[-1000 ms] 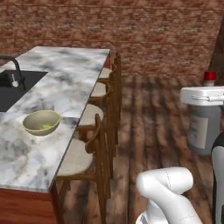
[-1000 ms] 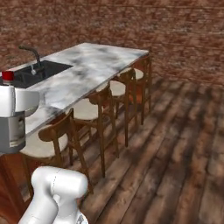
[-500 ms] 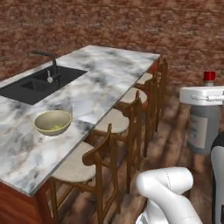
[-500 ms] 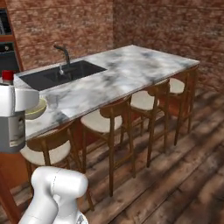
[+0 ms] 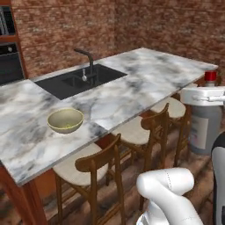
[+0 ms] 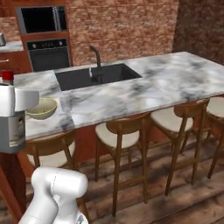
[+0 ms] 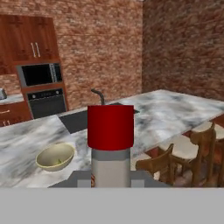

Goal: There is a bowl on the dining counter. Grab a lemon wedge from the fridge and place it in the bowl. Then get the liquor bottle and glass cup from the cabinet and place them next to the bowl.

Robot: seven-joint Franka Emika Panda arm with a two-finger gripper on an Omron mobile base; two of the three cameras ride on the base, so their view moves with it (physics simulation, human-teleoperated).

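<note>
The two-finger gripper (image 7: 111, 183) is closed on a grey liquor bottle with a red cap (image 7: 110, 146), held upright; in the hand view the bottle rises at 6 o'clock, its cap dead centre. In the left base view the same bottle (image 5: 205, 121) hangs at 3 o'clock under the white hand, off the counter and above the wooden floor. In the right base view it (image 6: 11, 127) sits at 9 o'clock, just in front of the counter's near edge.

The olive-yellow round bowl (image 5: 65, 120) stands on the grey-veined marble dining counter (image 5: 145, 83), at 9 o'clock in the left base view, near the counter's front edge. A small pale-green piece lies inside it; I cannot tell what it is. The bowl (image 6: 41, 108) is partly hidden by the hand in the right base view.

A black inset sink (image 6: 98, 75) with a dark curved tap (image 6: 96, 55) lies behind the bowl, at 12 o'clock. Wooden stools with cream seats (image 6: 121, 133) line the counter's near side.
</note>
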